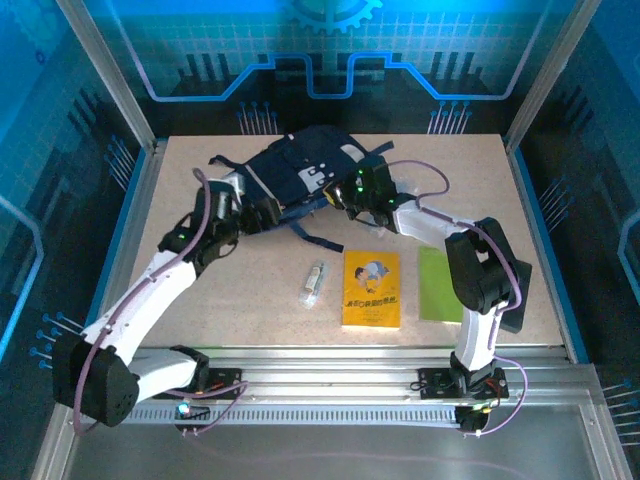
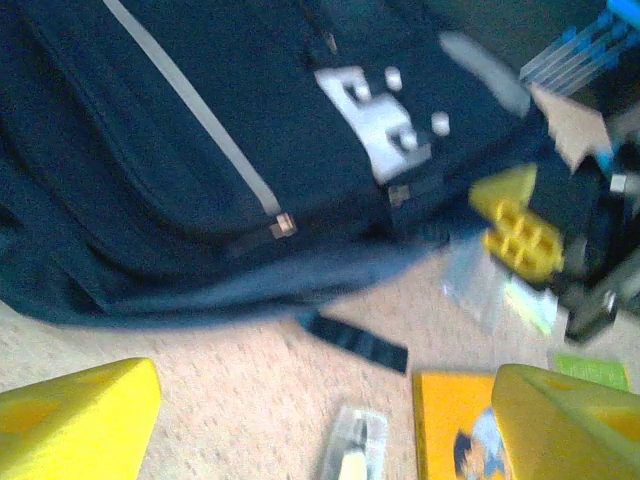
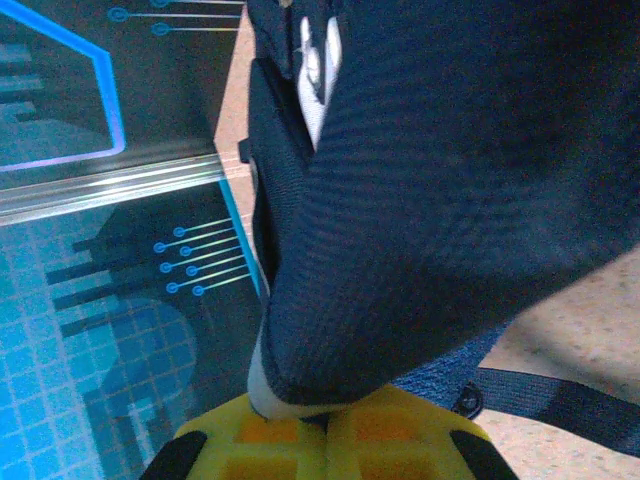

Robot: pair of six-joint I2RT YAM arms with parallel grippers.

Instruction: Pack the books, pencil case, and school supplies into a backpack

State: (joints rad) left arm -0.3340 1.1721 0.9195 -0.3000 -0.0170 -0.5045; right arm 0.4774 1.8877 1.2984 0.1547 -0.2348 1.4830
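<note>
Nearest the overhead camera runs the metal rail [image 1: 330, 380] that carries both arms. Beyond it on the table [image 1: 250, 290] lie the yellow book [image 1: 371, 289], the lime-green book [image 1: 438, 285] just to its right, and what I take for the pencil case [image 1: 314, 284] (a clear pouch) a little to its left. The backpack [image 1: 290, 170] lies at the far side, with the left gripper [image 1: 262, 213] at its near-left edge and the right gripper [image 1: 345, 200] at its near-right edge.

From the left wrist, that gripper's yellow fingers [image 2: 70, 425] stand far apart with nothing between them. The bag's front and its pale stripe [image 2: 190, 110] lie ahead.

From the right wrist, the fingers are pressed together on a fold of navy fabric, with a black strap [image 3: 560, 400] trailing below.

The step in hand looks like readying the bag: one side is pinched, and nothing on the table is packed. Next, the free left gripper probably needs to catch the opposite lip and spread the mouth (where the zip lies I cannot tell) before a book can slide in.
</note>
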